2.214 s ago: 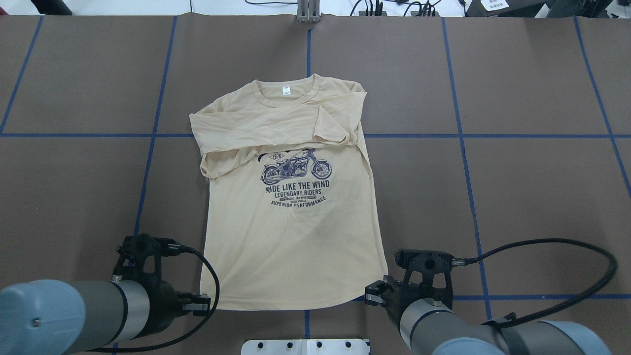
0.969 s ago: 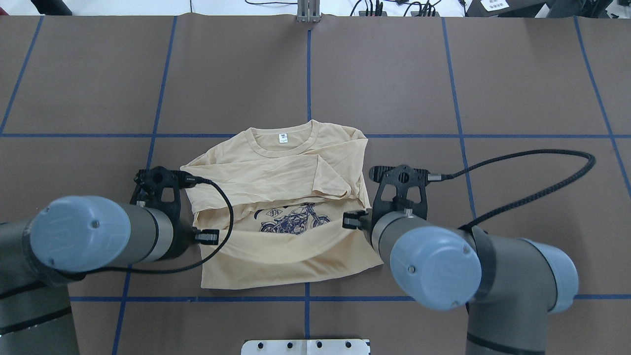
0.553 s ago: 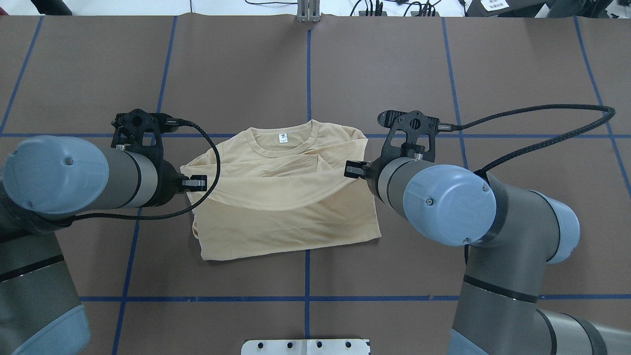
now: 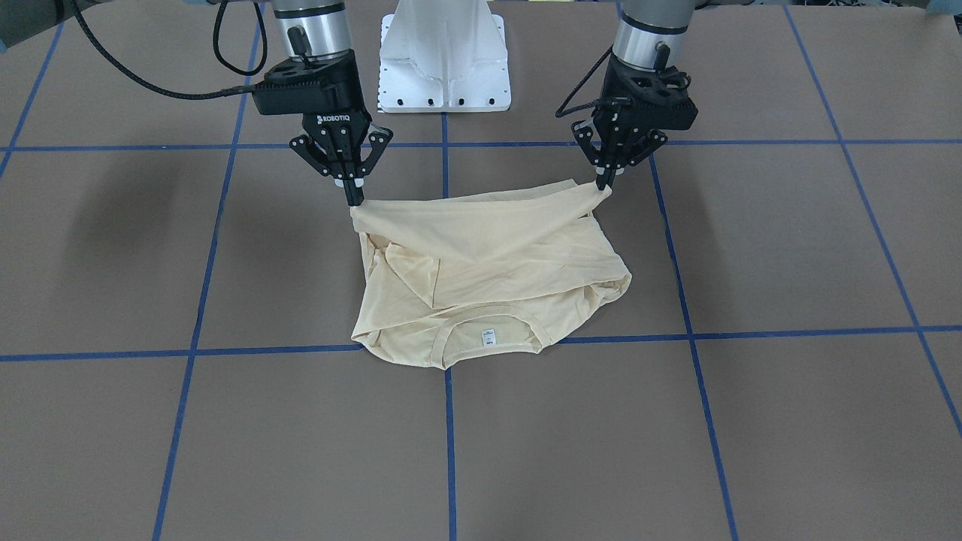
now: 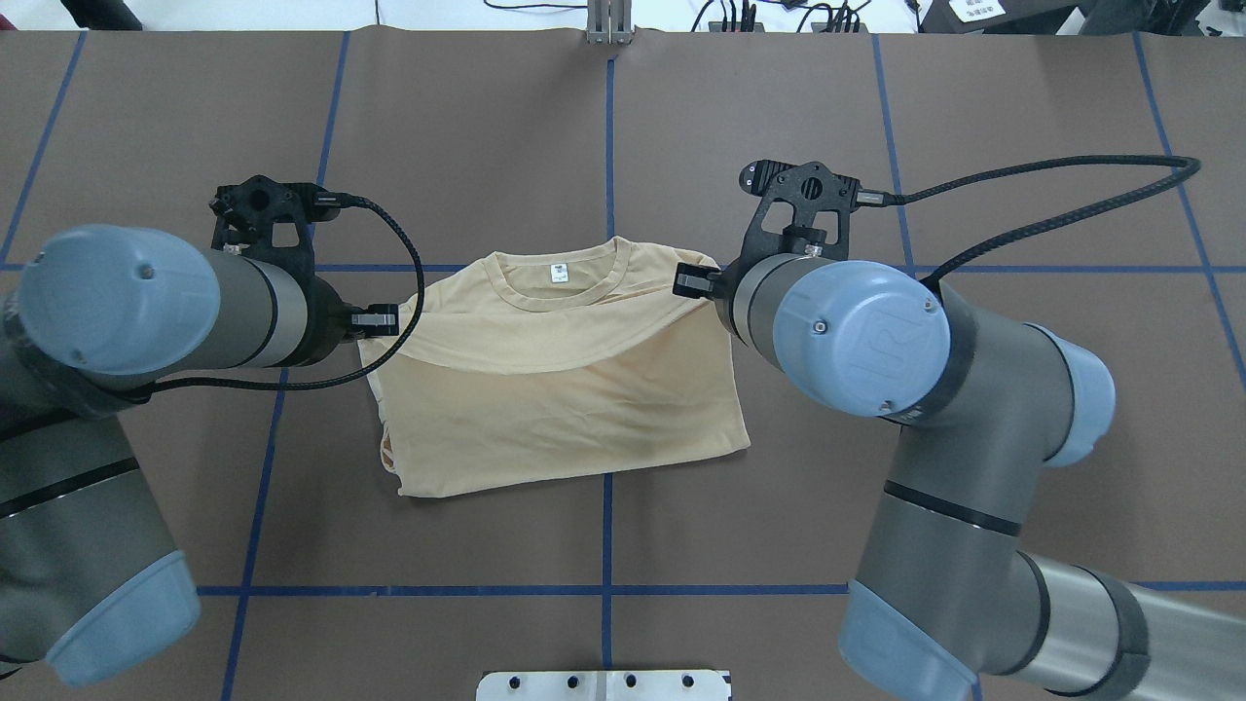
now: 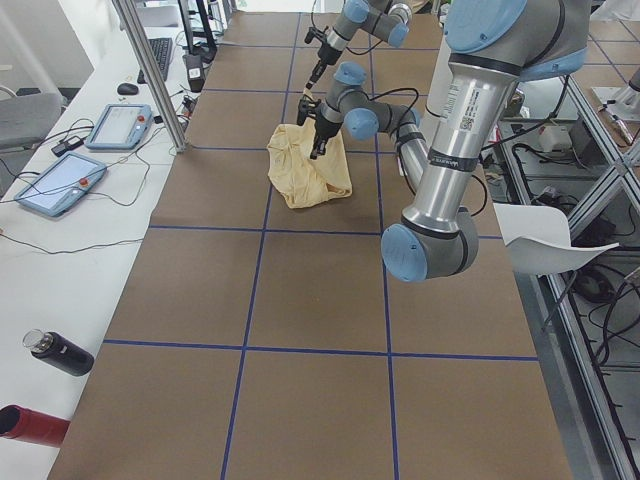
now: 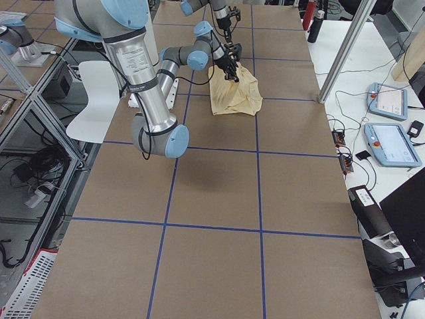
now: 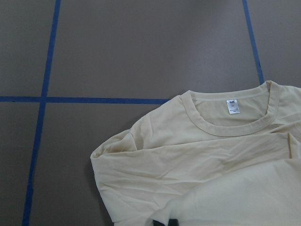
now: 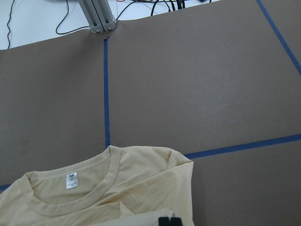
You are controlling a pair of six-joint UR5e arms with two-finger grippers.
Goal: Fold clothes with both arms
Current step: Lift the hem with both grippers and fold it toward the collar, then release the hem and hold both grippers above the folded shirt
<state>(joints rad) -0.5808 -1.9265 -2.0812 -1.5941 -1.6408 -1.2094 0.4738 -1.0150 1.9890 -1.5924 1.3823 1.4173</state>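
Lying on the counter (image 5: 779,117) near its middle, the cream-yellow T-shirt (image 5: 555,419) points its collar away from the robot, with its long axis running from arm to arm. The hem half is doubled over toward the collar, plain fabric up and the white neck label (image 5: 562,274) showing. The left hand (image 4: 603,184) and right hand (image 4: 353,199) each pinch a raised hem corner, fingers closed tight.

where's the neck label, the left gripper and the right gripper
neck label (image 5: 562,274), overhead view, middle of the white tag inside the collar
left gripper (image 4: 602,182), front-facing view, between fingertips shut on the T-shirt (image 4: 496,263) hem
right gripper (image 4: 354,197), front-facing view, between fingertips at the other hem corner
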